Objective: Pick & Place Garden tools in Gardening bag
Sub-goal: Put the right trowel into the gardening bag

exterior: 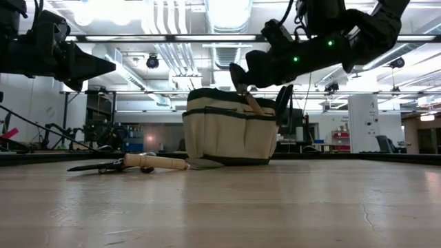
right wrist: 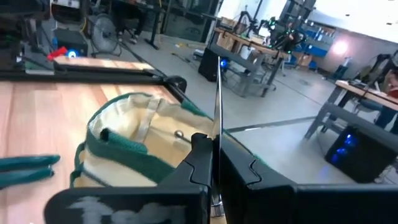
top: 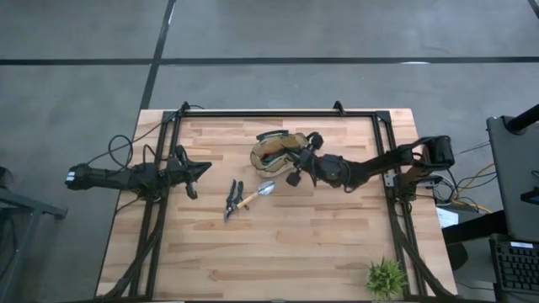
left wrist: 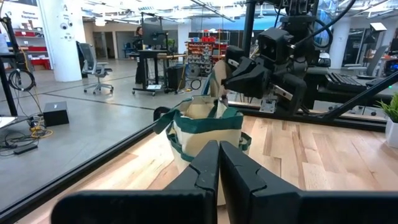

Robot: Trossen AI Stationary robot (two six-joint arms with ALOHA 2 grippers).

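Observation:
The tan gardening bag with green trim (top: 276, 150) stands upright on the table at the far middle; it also shows in the low view (exterior: 227, 131). My right gripper (top: 294, 175) hovers at the bag's near right side and is shut on a wooden-handled trowel (exterior: 253, 103). A second trowel (top: 257, 195) and dark pruning shears (top: 232, 199) lie flat on the table, near and left of the bag. My left gripper (top: 202, 169) is shut and empty, raised above the table left of these tools. My right gripper pinches the trowel between its two fingers. A thin silver edge (right wrist: 217, 106) stands out past the fingertips. The wooden handle (exterior: 253, 103) slants down below the gripper in front of the bag's upper wall, clear of the table. Whether it touches the bag I cannot tell.
A black metal frame (top: 278, 114) runs along the table's far edge and down both sides. A small green plant (top: 386, 278) stands at the near right corner. Bare wood lies across the near half of the table (top: 278, 252).

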